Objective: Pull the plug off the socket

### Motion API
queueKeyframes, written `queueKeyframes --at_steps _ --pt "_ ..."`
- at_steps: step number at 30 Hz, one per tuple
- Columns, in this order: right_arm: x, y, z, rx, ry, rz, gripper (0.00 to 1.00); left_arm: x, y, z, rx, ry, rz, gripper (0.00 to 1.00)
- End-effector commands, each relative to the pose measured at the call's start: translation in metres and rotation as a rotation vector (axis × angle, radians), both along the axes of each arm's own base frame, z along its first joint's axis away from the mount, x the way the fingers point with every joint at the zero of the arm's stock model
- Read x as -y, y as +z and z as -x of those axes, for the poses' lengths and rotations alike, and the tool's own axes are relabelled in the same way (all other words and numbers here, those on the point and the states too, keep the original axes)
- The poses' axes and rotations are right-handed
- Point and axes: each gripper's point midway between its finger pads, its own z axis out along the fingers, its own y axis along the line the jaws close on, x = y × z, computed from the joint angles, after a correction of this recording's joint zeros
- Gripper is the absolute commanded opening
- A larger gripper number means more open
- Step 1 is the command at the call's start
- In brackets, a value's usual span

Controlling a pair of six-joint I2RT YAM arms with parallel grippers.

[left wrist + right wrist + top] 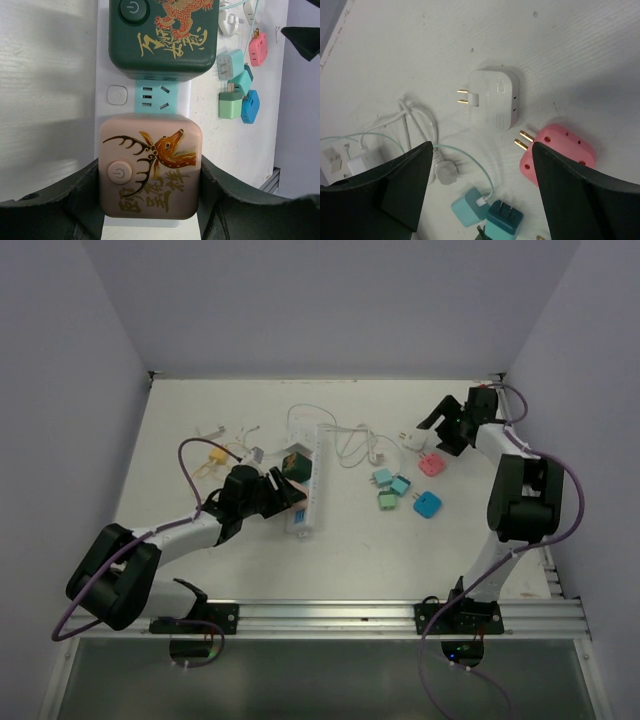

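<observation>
The socket is a long white power strip [310, 502] lying mid-table; in the left wrist view [116, 75] a teal outlet shows between two plugs. A pale pink square plug with a deer drawing [150, 167] sits on the strip at its near end. A dark green plug with a gold dragon [164, 32] sits on it farther along [297, 462]. My left gripper [150, 200] is shut on the pink plug, its fingers [75, 197] pressed against both sides. My right gripper [480, 195] is open and empty at the far right [432, 430], above loose adapters.
A white cube adapter [492, 97], a pink adapter [560, 152] and teal chargers [470, 207] lie under the right gripper. A blue adapter [427, 505] and white cables [350, 445] lie right of the strip. A yellow plug [217, 453] and small connectors lie at far left.
</observation>
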Motion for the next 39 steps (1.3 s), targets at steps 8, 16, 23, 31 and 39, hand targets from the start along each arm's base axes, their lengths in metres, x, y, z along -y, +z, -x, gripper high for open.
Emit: queueKeyframes --at_steps 8,16,23,31,39 --pt "-0.114 0.054 0.078 0.131 0.271 0.001 0.85 0.001 -0.023 -0.002 -0.093 -0.037 -0.072 0.1" --pt "-0.207 0.038 0.161 0.109 0.46 -0.12 0.91 0.012 -0.02 -0.012 -0.091 -0.033 -0.038 0.1" --pt "-0.259 0.032 0.194 0.141 0.57 -0.173 0.95 0.017 -0.016 -0.02 -0.077 -0.029 -0.036 0.11" --pt "-0.293 0.024 0.195 0.143 0.625 -0.175 0.92 0.027 -0.013 -0.019 -0.072 -0.037 -0.044 0.11" --pt "-0.305 0.0 0.194 0.11 0.647 -0.175 0.81 0.033 -0.01 -0.021 -0.059 -0.04 -0.046 0.13"
